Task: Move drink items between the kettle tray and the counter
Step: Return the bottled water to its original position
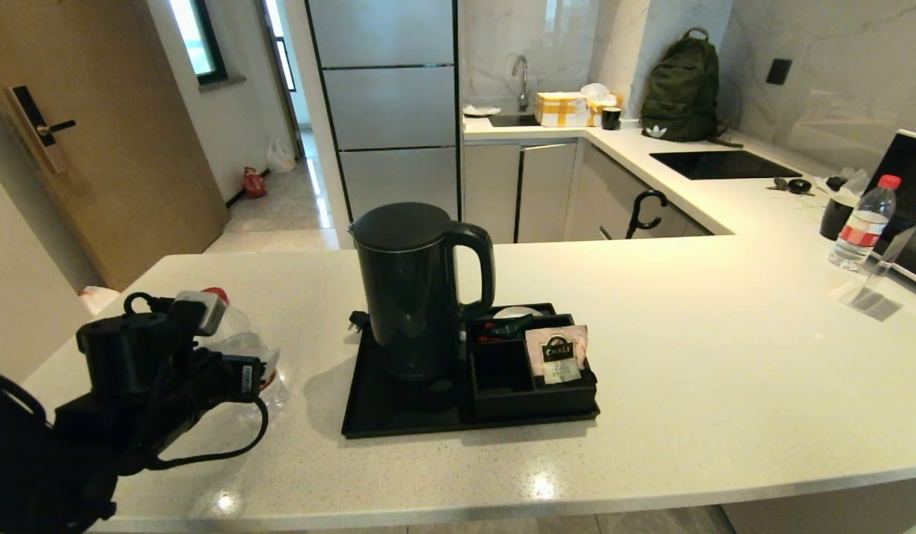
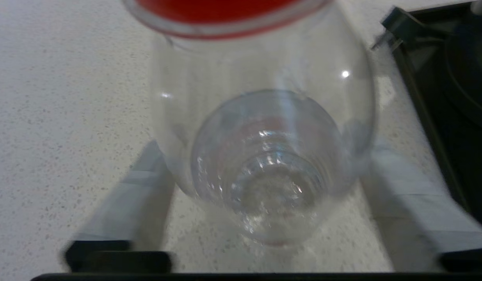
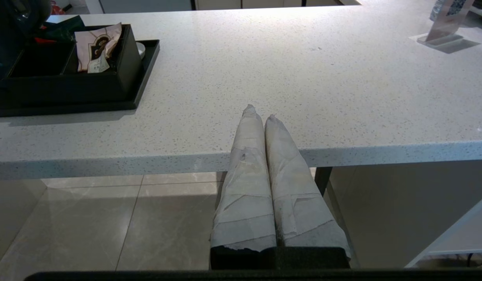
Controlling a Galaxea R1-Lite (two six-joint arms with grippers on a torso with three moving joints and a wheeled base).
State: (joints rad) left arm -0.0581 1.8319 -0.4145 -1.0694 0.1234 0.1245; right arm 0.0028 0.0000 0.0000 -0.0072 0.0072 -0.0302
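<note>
left gripper [image 2: 264,195] straddles bottle [image 2: 264,156] on counter [image 2: 49,97] | right gripper [image 3: 260,113] parked, closed

Left gripper [image 2: 264,203] is out over the counter [image 1: 650,356], fingers [image 2: 127,203] spread wide. Right gripper [image 3: 260,113] hangs low with fingers pressed together.

the head view looks forward and down over the counter [image 1: 650,356]. the left wrist view sits very near the water bottle [image 2: 264,156], looking down. the right wrist view looks from above and in front of the counter's front edge; it shares the kettle tray [image 3: 145,70] with the head view.
</note>
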